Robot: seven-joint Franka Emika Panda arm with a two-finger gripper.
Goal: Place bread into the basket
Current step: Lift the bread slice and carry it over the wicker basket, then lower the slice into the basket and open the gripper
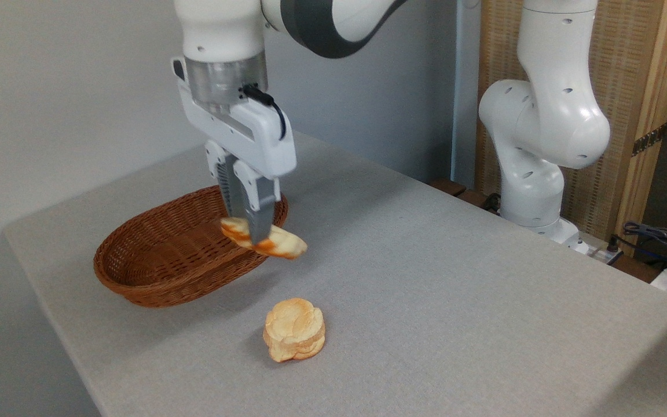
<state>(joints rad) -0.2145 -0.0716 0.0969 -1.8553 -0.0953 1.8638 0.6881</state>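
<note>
Bread (pixel 272 242) hangs pinched crosswise between my gripper (pixel 250 229) jaws, off the table and level with the basket (pixel 136 278) rim on its right side. I judge it is held by the middle so neither end droops. One end overlaps the basket's rim, the other pokes outward. The round bun (pixel 294 337) sits in front of the basket, well apart, not my concern.
</note>
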